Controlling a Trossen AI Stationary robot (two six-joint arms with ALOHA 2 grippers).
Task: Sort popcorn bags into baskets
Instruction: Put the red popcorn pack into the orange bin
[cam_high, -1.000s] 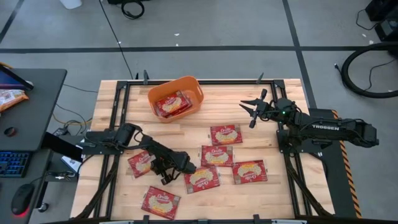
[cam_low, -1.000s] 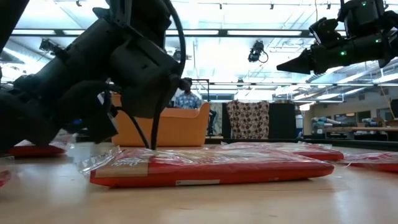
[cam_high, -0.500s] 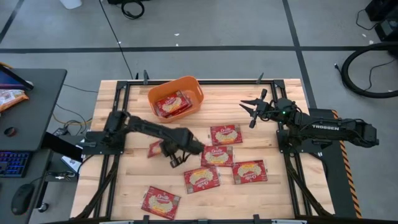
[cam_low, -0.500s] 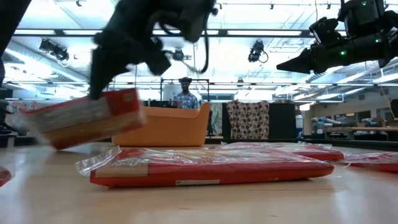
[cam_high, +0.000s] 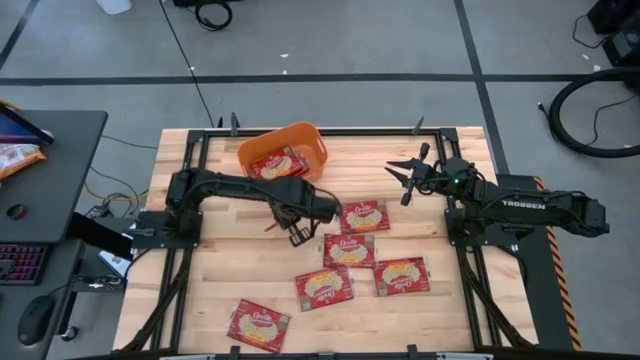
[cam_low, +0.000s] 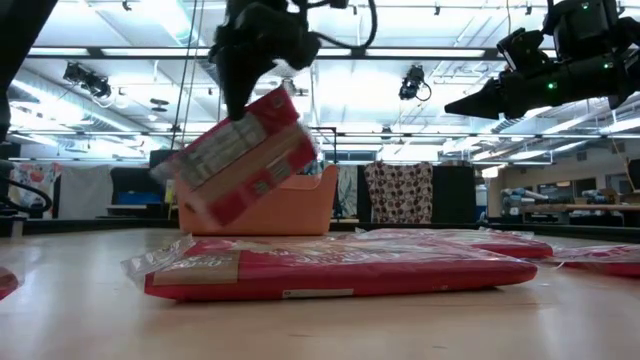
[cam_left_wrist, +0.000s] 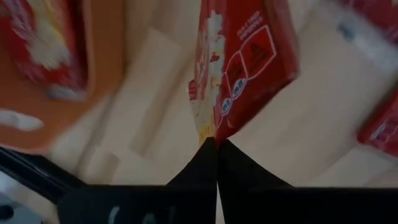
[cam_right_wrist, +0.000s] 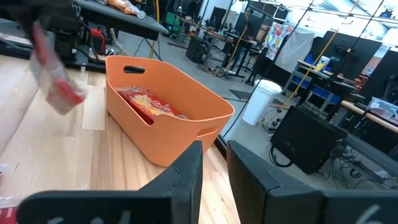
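Since a second ago, left gripper (cam_high: 296, 222) has lifted one popcorn bag (cam_low: 242, 157), pinched by its edge, toward the basket (cam_high: 310, 143). Dangling, it may slip out. Right gripper (cam_high: 405, 176) waits, slightly open.

Bags around the left gripper, tub behind it

The left gripper (cam_high: 292, 228) hangs above the table (cam_high: 440, 300) with one bag (cam_low: 240, 160) pinched in its closed jaws; the tub (cam_high: 312, 152), bag inside (cam_high: 280, 164), sits just beyond, four bags (cam_high: 364, 215) lie to its right, and one (cam_high: 258, 325) sits near the front edge.
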